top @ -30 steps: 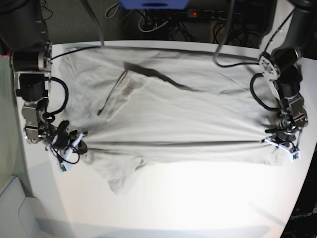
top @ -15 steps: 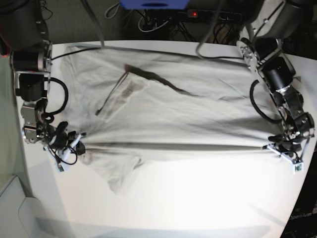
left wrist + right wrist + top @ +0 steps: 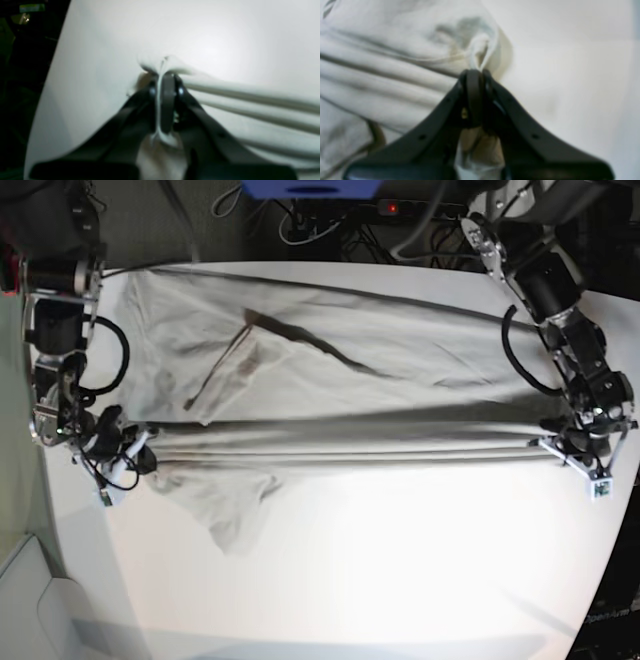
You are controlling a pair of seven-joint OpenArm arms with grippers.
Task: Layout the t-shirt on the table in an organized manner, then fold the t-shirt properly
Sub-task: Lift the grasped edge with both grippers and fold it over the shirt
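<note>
The light grey-beige t-shirt lies spread wide across the white table, pulled taut into long horizontal ridges between the two arms. My left gripper, at the right edge in the base view, is shut on the shirt's hem corner. My right gripper, at the left edge, is shut on a bunch of the t-shirt near the sleeve. A loose sleeve droops toward the table's front. The neckline shows as a dark line at upper left.
Cables and a power strip lie behind the table's far edge. Bare white tabletop stretches in front of the shirt. The table's right edge runs just beside my left gripper. A pale bin corner sits at lower left.
Both arms have drawn apart and the left gripper has lifted, stretching the shirt tighter. The fold ridge between the grippers has risen, and the left arm's upper links have swung further back.
</note>
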